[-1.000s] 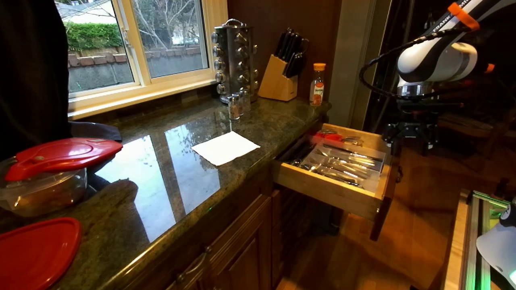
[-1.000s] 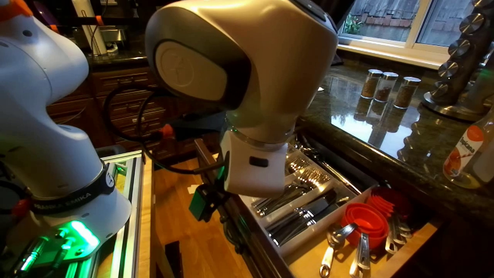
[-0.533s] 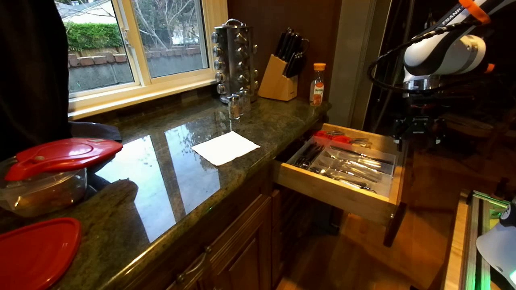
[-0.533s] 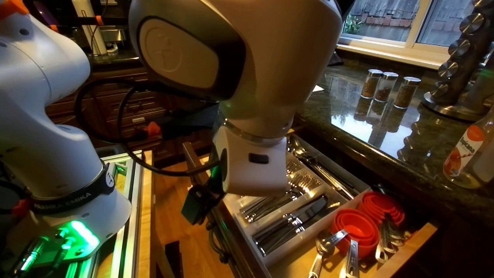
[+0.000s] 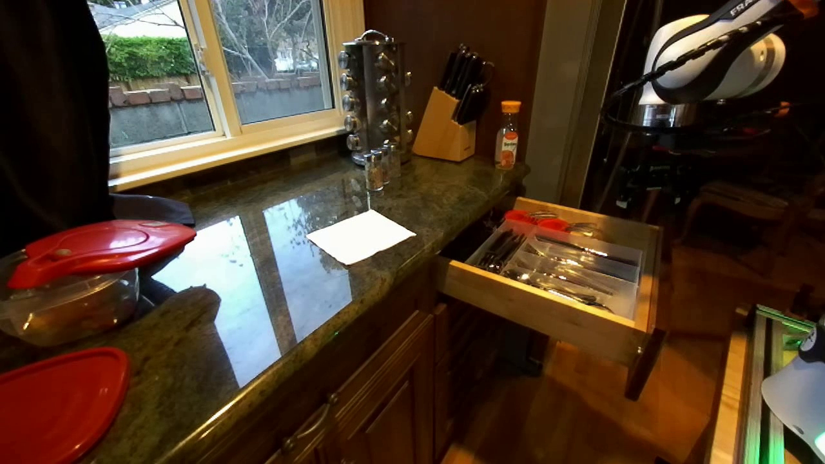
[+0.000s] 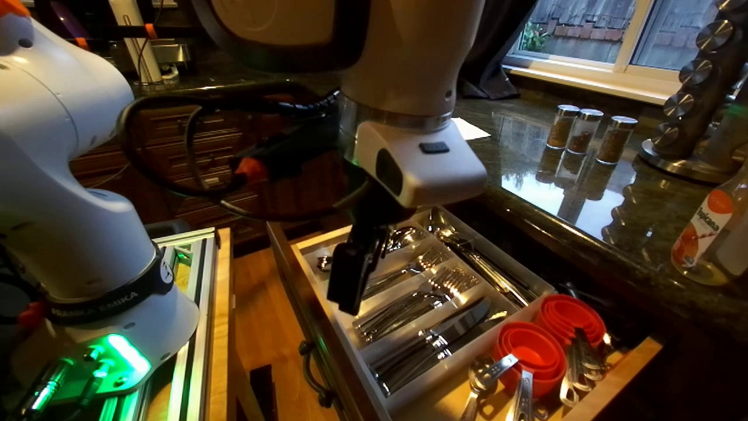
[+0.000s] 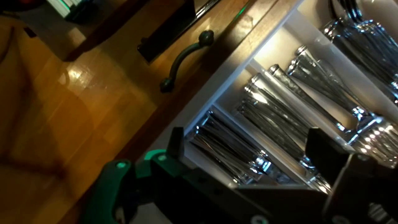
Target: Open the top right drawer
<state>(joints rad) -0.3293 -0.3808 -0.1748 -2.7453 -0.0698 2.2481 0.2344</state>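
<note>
The top right drawer stands pulled well out from under the counter in both exterior views. Its pale side (image 5: 548, 312) and dark front panel (image 5: 644, 367) show. Its dark curved handle (image 6: 315, 377) also shows in the wrist view (image 7: 183, 60), apart from the gripper. Inside are a divided cutlery tray (image 6: 403, 351) and red measuring cups (image 6: 532, 351). My gripper (image 7: 244, 137) is open, its fingers wide apart with nothing between them, above the cutlery tray near the drawer front. In the exterior views the gripper (image 5: 648, 201) hangs above the drawer and also shows dark over the cutlery (image 6: 350, 307).
The granite counter (image 5: 425, 193) bears a spice rack (image 5: 377, 96), a knife block (image 5: 445, 129), a juice bottle (image 5: 508, 138), small jars (image 6: 584, 131) and white paper (image 5: 361, 236). The robot base (image 6: 123, 333) stands on a stand opposite the drawer. Cabinet doors (image 5: 393, 386) lie below the counter.
The drawer has slid further out from the counter, mostly in the earlier half second. The gripper moved outward with it, then rose and tilted, coming away from the drawer front.
</note>
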